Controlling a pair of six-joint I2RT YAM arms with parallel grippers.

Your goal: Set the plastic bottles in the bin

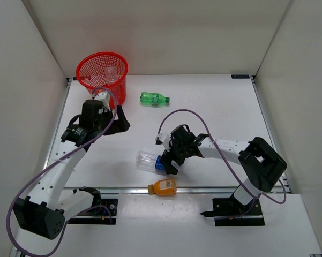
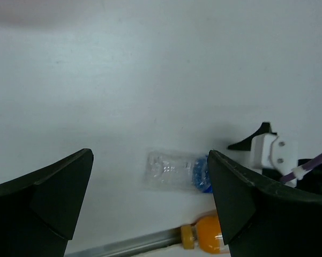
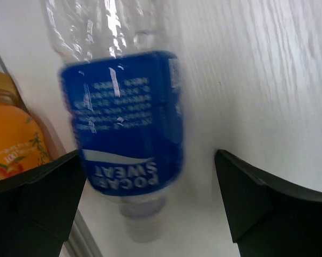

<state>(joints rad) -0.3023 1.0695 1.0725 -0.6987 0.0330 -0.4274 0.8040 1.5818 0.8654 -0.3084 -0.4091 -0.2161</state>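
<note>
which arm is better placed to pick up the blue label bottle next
Right. The right gripper is open with the blue-labelled bottle lying between its fingers; the left gripper, open and empty, sits up near the bin, away from that bottle.

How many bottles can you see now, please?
4: green bottle beside the bin, blue-labelled bottle at the right end effector, orange bottle near it, clear bottle in the bin. Others may hide there.

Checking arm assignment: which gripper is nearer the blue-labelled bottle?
Right. The right gripper straddles the bottle, with an open finger on either side. The left gripper is well off, beside the bin.
</note>
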